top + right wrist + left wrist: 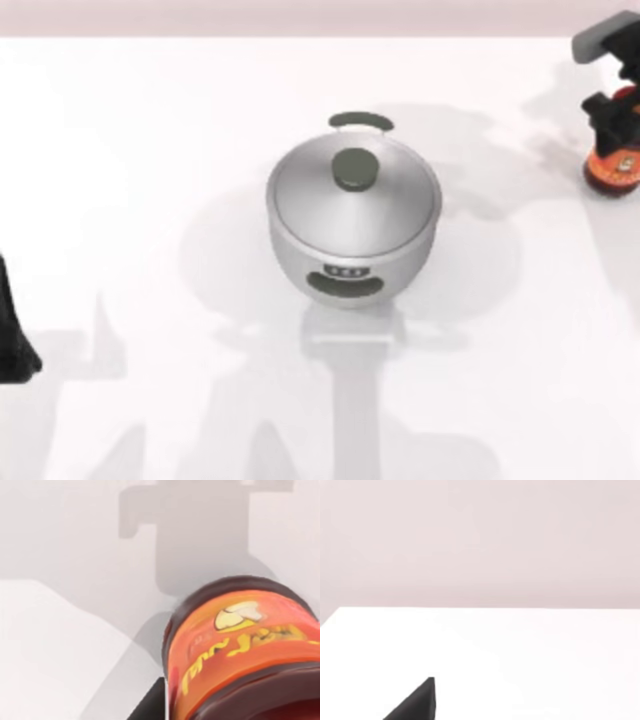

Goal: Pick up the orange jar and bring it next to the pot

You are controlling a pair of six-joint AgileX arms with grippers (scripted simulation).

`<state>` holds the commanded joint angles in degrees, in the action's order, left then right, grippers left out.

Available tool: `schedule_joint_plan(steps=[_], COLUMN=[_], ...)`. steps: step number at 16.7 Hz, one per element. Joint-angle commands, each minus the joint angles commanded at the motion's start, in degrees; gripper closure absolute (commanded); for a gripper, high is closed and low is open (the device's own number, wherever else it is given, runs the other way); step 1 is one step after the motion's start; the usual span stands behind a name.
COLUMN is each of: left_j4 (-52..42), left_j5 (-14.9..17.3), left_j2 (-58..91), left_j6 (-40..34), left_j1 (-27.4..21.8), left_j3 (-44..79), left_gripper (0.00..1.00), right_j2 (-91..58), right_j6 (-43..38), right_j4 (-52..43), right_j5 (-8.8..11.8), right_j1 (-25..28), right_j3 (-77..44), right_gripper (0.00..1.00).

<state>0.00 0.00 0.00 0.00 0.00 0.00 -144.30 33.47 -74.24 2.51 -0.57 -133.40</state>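
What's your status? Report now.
Right gripper over small orange-labelled jar, far right, grip unconfirmed. Left arm parked left edge. Large silver lidded pot centre, path between open.

The pot [353,222] stands alone at the middle of the white table [150,150], its 2 dark side handles pointing to the table's far and near edges, so its left and right flanks are bare. Open tabletop runs between it and the orange jar [612,165], well apart at the far right. There the right gripper [606,118] sits over the jar. The left arm [14,335] lies at the left edge, clear of the middle.
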Motion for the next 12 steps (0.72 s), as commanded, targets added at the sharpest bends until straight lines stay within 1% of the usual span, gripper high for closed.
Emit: schedule_joint_plan(steps=[7,9,12], left_j4=[0.00,0.00,0.00], left_j5=[0.00,0.00,0.00], left_j2=[0.00,0.00,0.00], left_j6=[0.00,0.00,0.00], left_j1=[0.00,0.00,0.00], left_j3=[0.00,0.00,0.00], left_gripper=[0.00,0.00,0.00], right_j2=[0.13,2.23,9.57], right_j6=[-0.11,-0.21,-0.20], right_j4=[-0.04,-0.31,-1.16], right_j5=[0.02,0.04,0.11], right_j1=[-0.03,-0.03,0.20], right_j3=[0.13,2.23,8.62], right_gripper=[1.00,1.00,1.00])
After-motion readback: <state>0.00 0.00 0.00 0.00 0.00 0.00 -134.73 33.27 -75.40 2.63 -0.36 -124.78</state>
